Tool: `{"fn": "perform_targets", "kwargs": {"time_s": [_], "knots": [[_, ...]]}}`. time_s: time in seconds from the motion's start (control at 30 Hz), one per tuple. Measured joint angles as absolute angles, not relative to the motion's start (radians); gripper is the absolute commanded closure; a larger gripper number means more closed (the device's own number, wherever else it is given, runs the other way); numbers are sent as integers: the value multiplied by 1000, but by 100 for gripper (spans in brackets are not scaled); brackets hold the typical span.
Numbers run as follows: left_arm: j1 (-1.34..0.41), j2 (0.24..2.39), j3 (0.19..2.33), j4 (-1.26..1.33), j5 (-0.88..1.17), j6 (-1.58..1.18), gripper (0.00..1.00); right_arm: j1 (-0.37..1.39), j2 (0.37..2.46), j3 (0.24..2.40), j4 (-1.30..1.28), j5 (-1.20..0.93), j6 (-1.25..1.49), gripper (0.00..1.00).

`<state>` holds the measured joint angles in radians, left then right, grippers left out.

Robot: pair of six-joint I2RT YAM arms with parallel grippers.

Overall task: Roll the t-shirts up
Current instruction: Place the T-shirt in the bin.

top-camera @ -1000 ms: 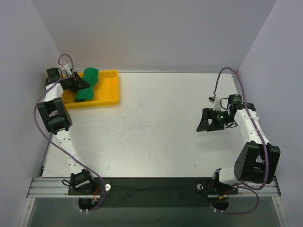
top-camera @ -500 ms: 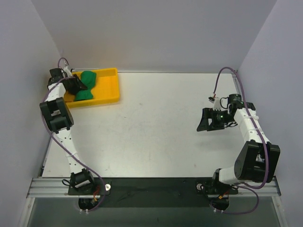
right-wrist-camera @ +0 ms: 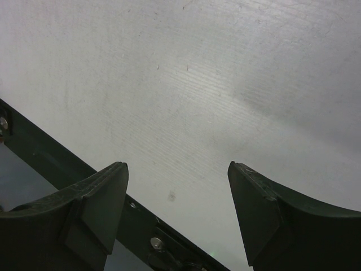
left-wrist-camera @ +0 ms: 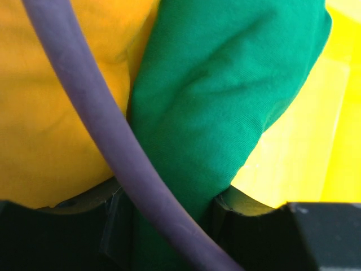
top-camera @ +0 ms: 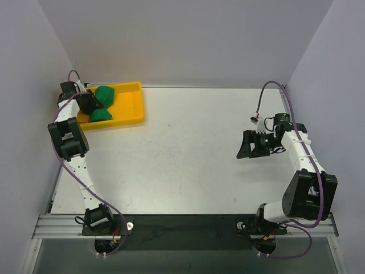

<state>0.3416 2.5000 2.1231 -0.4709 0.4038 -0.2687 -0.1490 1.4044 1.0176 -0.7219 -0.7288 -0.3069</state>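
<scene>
**Top view.** Tee (top-camera: 106, 95) lies bunched in the tray (top-camera: 130, 109) at the far left corner of the surface (top-camera: 182, 160). Left pincer (top-camera: 94, 104) is down in the tray, on the cloth. Right pincer (top-camera: 245, 146) hovers over the right side of the surface, well apart from the tee.

**Left wrist.** Left pincer is clamped on a thick fold of green cloth, with yellow tray floor beneath. The cable (left-wrist-camera: 96, 124) crosses the view and hides part of the grip. I cannot tell how many layers are caught.

**Right wrist.** Fingers (right-wrist-camera: 98, 203) stand wide apart with nothing between them, bare surface below.

**Step in hand (my reading).** Settle the tee in the tray. No rolling has been done yet.

- Lower the cloth into the tray, then let go of it there.
- Go slowly, since a snagged hem could drag the tray.
- Keep the clamp firm only until the cloth is down, because a bunch can slip.
- Leave the tee in the tray and keep the right pincer still.
</scene>
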Motion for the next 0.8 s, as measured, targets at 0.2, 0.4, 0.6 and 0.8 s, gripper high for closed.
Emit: {"fn": "perform_targets", "kwargs": {"time_s": [0.2, 0.4, 0.6, 0.8], "knots": [[341, 2463, 2064, -469, 397, -247, 100, -148, 1404, 1018, -717, -729, -306, 27], [334, 2434, 2027, -472, 362, -234, 100, -142, 1404, 1022, -707, -729, -303, 27], [326, 2427, 2025, -477, 318, -225, 66, -142, 1405, 1029, -700, -729, -302, 27], [318, 2394, 2026, -526, 220, -199, 3, -142, 1415, 1039, -698, -729, -302, 27]]}}
